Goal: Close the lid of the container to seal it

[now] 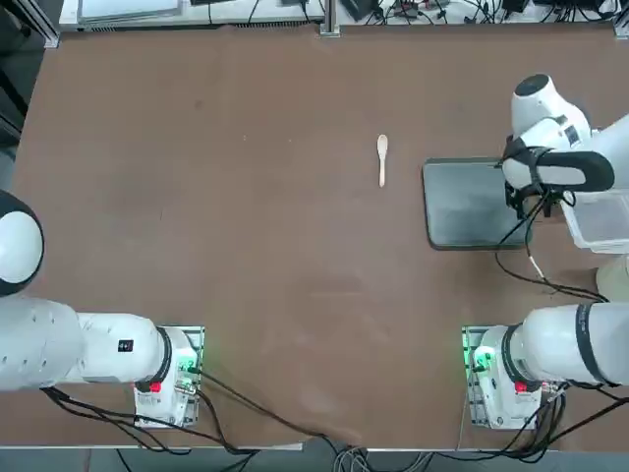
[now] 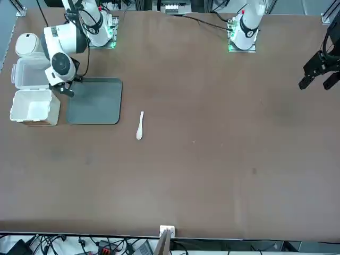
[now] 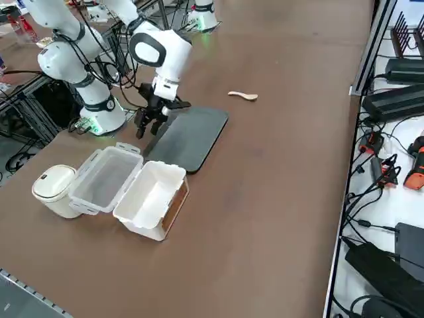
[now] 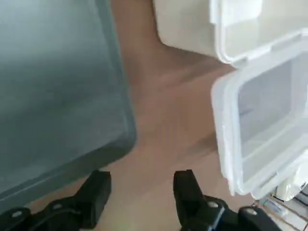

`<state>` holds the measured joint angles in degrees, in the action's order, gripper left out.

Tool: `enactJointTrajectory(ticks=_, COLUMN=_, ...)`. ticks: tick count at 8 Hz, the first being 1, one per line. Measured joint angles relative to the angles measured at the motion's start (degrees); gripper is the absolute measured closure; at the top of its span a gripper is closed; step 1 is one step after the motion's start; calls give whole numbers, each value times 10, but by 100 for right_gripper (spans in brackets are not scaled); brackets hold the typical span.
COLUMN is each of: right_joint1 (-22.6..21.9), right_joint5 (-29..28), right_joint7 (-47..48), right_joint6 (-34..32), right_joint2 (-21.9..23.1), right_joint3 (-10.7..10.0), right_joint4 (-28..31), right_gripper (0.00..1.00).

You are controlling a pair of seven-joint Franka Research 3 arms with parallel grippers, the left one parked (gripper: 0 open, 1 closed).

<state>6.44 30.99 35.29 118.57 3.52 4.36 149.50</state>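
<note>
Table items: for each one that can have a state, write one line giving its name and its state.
Container: open, empty, upright.
Lid: swung back flat beside the container, joined along one edge.
Tray: flat, empty.
Spoon: lying loose beyond the tray.
Right tool: open, empty, over the tray's edge.

A wide brown tabletop is filling almost the whole top view, its surface lying partly bare and evenly lit. Cables are running along the upper edge of that frame. In the right side view, a pale shelf is stretching down the right edge, carrying black boxes and tangled leads, while metal framing is standing at the left edge beyond the tabletop.
</note>
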Motion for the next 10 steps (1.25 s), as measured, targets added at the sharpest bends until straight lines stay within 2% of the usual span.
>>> enactJointTrajectory(ticks=2, right_joint1=49, right_joint5=13, right_joint7=0, right_joint6=18, right_joint2=-22, right_joint3=-4, right_joint4=0, right_gripper=40)
enactJointTrajectory(ticks=3, right_joint1=65, right_joint5=18, right_joint7=0, right_joint6=24, right_joint2=-34, right_joint3=-5, right_joint4=0, right_gripper=61)
enactJointTrajectory(ticks=5, right_joint1=77, right_joint5=23, right_joint7=0, right_joint6=27, right_joint2=-47, right_joint3=-5, right_joint4=0, right_gripper=71)
enactJointTrajectory(ticks=7, right_joint1=81, right_joint5=37, right_joint7=0, right_joint6=27, right_joint2=-57, right_joint3=-5, right_joint4=0, right_gripper=85)
enactJointTrajectory(ticks=8, right_joint1=83, right_joint5=45, right_joint7=6, right_joint6=27, right_joint2=-63, right_joint3=-5, right_joint4=0, right_gripper=89)
enactJointTrajectory(ticks=10, right_joint1=76, right_joint5=87, right_joint7=72, right_joint6=27, right_joint2=-83, right_joint3=-2, right_joint4=1, right_gripper=90)
